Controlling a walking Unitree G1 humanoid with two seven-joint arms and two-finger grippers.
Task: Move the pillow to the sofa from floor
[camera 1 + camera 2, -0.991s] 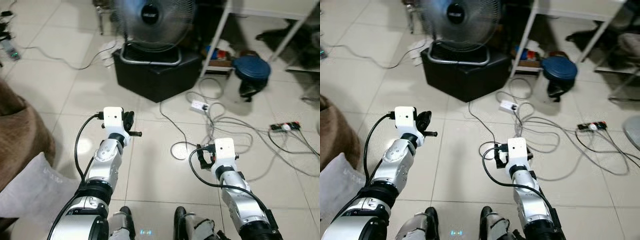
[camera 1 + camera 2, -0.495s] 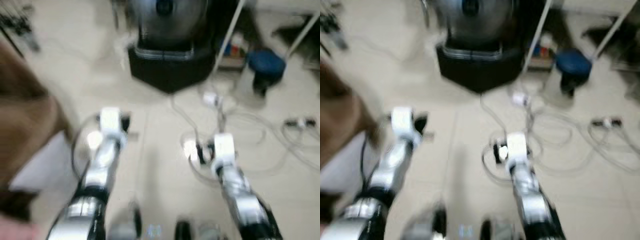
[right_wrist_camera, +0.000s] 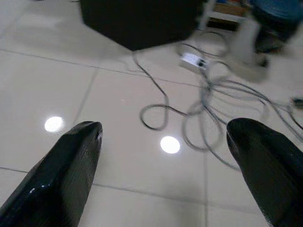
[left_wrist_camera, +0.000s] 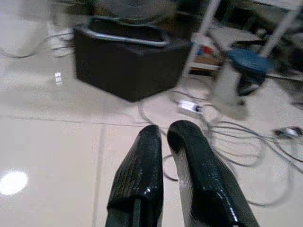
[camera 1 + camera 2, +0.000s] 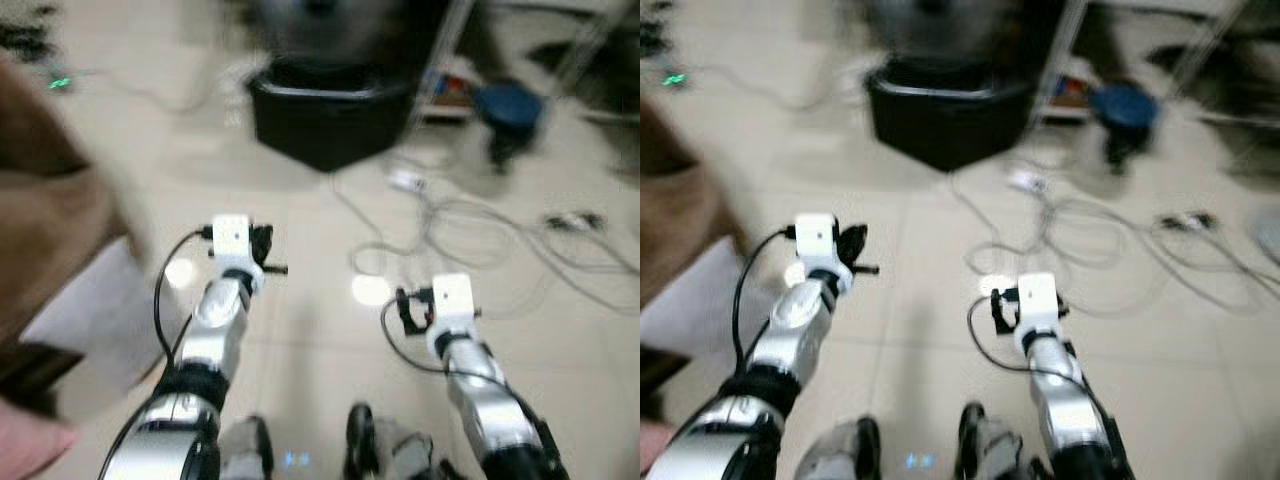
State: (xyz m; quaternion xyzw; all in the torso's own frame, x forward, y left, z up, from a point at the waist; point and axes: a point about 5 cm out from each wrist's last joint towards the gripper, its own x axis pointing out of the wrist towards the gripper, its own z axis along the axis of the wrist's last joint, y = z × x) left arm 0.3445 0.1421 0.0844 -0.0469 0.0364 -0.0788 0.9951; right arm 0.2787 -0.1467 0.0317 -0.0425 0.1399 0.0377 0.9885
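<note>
Head views blurred, so the robot is probably turning or walking; details are soft. Pale grey pillow (image 5: 95, 325) lies at the near left, beside the left arm, its far edge against a brown sofa (image 5: 45, 215) that takes up the left side. Whether the pillow rests fully on the tile floor (image 5: 320, 300) or leans on the sofa, can't tell. Something pinkish sits at the near-left corner, unclear what.

Left gripper (image 4: 163, 142) is held out low over bare tile ahead of the robot, fingers nearly together with only a slim gap, holding nothing. Right gripper (image 3: 163, 142) is also out over the tile, fingers spread wide, empty. Neither touches the pillow; both arms sit in a carry-neutral pose forward of the body, likely just for balance while moving.

Farther off: a black box (image 5: 330, 115) with a fan on top, too blurred to detail, a white power strip (image 3: 194, 60) with loose cables (image 5: 470, 225) looping across the floor toward the right, and a bin with a blue lid (image 5: 510, 105) at the far right by white table legs.

Judgement: the task is at the approach stage, pickup not started. The pillow is off to the left, so the robot likely needs to face it and lower the arms before grasping. Cables near the right gripper are a snag risk.
</note>
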